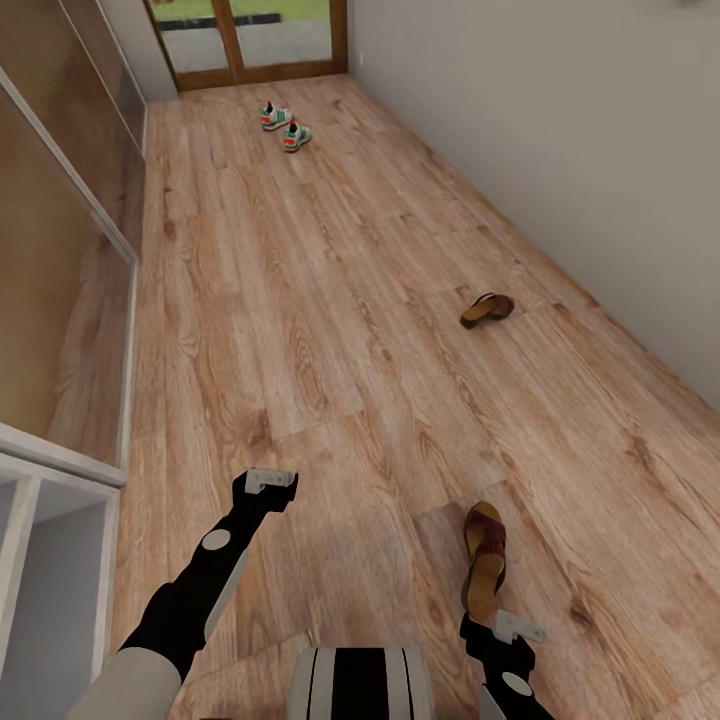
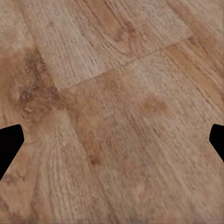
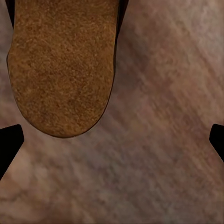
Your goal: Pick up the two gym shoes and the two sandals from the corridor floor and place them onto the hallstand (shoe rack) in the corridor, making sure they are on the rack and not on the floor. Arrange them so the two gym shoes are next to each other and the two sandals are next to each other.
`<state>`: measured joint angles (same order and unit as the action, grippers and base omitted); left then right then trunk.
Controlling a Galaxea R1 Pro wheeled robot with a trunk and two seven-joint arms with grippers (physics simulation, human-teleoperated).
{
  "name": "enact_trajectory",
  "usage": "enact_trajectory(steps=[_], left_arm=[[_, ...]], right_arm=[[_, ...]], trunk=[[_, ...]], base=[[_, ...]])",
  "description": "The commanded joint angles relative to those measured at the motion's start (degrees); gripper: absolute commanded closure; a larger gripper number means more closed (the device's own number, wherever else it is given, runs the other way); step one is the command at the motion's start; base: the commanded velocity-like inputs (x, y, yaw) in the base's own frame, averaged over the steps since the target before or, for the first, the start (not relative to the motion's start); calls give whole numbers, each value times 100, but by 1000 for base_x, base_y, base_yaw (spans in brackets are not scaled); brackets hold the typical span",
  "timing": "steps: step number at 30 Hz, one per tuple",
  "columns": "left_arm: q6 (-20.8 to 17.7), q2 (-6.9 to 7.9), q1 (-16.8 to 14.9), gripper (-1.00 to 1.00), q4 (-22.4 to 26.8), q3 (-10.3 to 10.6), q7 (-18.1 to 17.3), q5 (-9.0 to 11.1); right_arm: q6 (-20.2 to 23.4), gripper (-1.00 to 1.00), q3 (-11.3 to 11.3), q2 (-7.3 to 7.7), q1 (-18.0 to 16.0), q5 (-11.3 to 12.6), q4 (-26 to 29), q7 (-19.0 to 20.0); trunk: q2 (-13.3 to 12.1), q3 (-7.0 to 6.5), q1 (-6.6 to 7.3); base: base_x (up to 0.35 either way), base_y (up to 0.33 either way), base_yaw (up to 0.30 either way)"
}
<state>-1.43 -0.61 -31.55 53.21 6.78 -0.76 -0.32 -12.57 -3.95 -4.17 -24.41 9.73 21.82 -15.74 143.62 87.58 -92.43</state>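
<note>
Wood-plank corridor floor (image 1: 300,330) with scattered sandals (image 1: 484,560), distant gym shoes (image 1: 285,125), perhaps blurred; both arms' fingers (image 2: 9,144) spread.

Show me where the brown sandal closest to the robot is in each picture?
Head view: the near sandal lies low and right of middle, just ahead of the right gripper.
Right wrist view: its tan heel end sits close up, between the spread fingertips.
Left wrist view: not in it.
Shared landmark: the wood-plank floor.

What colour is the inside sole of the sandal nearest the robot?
Tan-brown, with a grainy suede look, on the near sandal; the right wrist view shows it best.
</note>
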Motion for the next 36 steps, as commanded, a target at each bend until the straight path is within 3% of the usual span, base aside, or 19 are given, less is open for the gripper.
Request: enact_trajectory(steps=[1,36], left_arm=[[-15,0,-1,-100,5,-1,-8,-3],[-15,0,-1,-100,5,-1,-5,-11]], right_arm=[[-35,-100,-18,-4,-2,46,-2,15],[-35,-100,-18,-5,-2,46,-2,18]], trunk=[[1,5,1],[1,34,1]], base=[[0,0,0],[0,0,28]])
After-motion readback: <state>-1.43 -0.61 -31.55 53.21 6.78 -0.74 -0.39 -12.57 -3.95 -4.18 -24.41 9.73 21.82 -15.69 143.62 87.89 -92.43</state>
